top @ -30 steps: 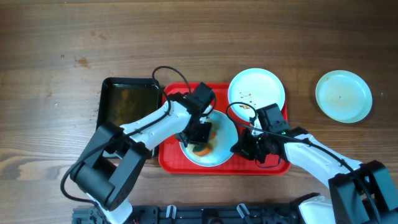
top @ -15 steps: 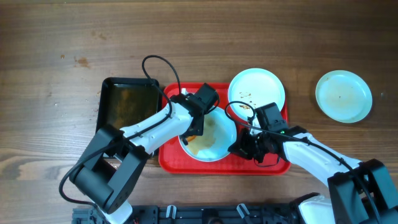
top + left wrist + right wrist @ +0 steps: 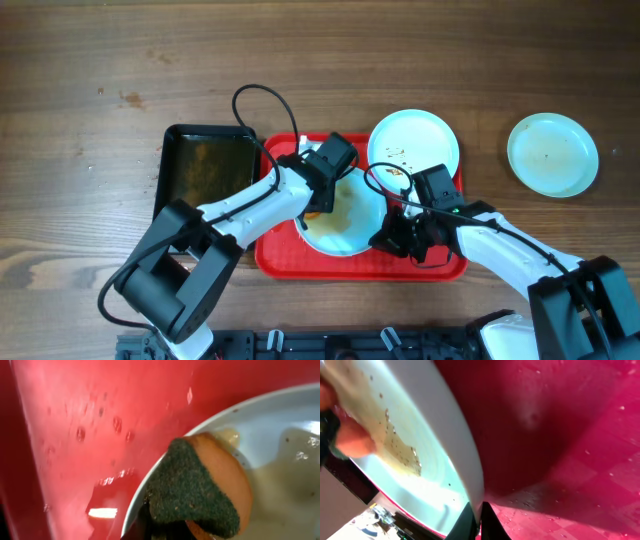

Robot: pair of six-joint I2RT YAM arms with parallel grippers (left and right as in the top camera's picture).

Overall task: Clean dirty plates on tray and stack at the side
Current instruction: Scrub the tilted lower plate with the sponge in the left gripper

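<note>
My brown wooden worktop (image 3: 100,60) carries the red tray (image 3: 275,255) near its front edge, with a black pan (image 3: 205,165) just beside the tray's left side. My right fingers (image 3: 492,525) are clenched on the right rim of a tilted plate (image 3: 350,225) over the tray's middle. My left fingers (image 3: 145,530) grasp a sponge (image 3: 200,485) pressed against that plate's left rim.

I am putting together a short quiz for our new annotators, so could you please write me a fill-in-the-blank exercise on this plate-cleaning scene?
1. The left tool presses a ___ onto the smeared plate.
2. The right tool pinches that plate by its ___.
3. The lone plate lies off the red tray, on the ___ tool's side.
Missing words: sponge; rim; right.
</note>
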